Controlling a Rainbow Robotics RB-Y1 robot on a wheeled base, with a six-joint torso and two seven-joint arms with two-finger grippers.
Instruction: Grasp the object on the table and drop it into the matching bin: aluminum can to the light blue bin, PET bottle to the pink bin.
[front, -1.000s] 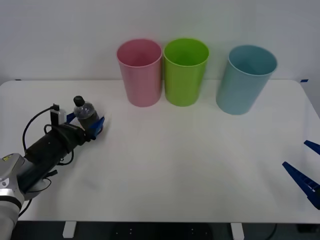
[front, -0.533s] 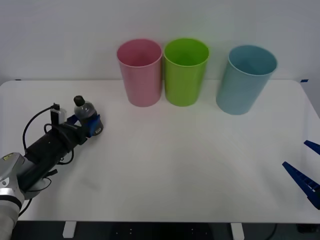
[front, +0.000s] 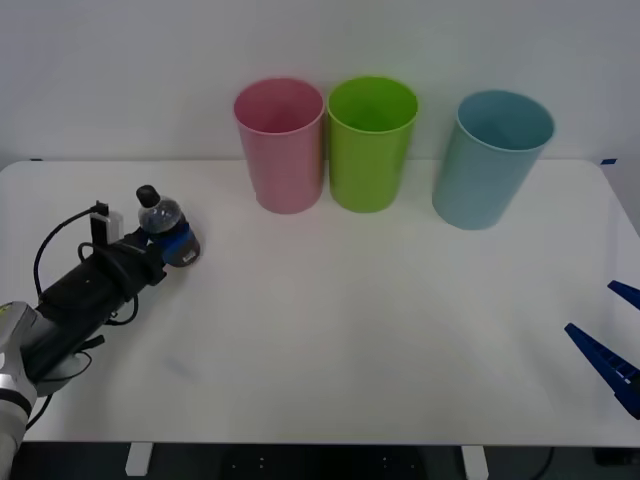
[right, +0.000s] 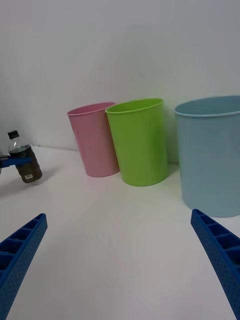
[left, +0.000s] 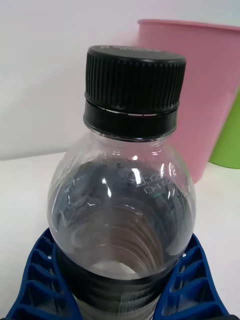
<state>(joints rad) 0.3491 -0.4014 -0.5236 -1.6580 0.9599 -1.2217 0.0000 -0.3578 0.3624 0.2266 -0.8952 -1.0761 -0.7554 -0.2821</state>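
Observation:
The PET bottle (front: 161, 216), small and clear with a black cap and dark contents, is at the left of the white table (front: 350, 330). My left gripper (front: 172, 240) is shut on its lower body. In the left wrist view the blue fingers (left: 35, 275) hug the bottle (left: 125, 200) on both sides. The right wrist view shows the bottle (right: 24, 162) far off with a blue finger across it. The pink bin (front: 280, 145) stands at the back, right of the bottle. The light blue bin (front: 490, 160) is at the back right. My right gripper (front: 590, 308) rests open at the table's right front edge.
A lime green bin (front: 371, 145) stands between the pink bin and the light blue one, touching the pink bin. A short stretch of bare tabletop lies between the held bottle and the pink bin. A plain white wall runs behind the table.
The left fingers have closed from wide apart onto the bottle. The left arm has shifted a little to the left, and the bottle now leans left. The right arm has not moved.

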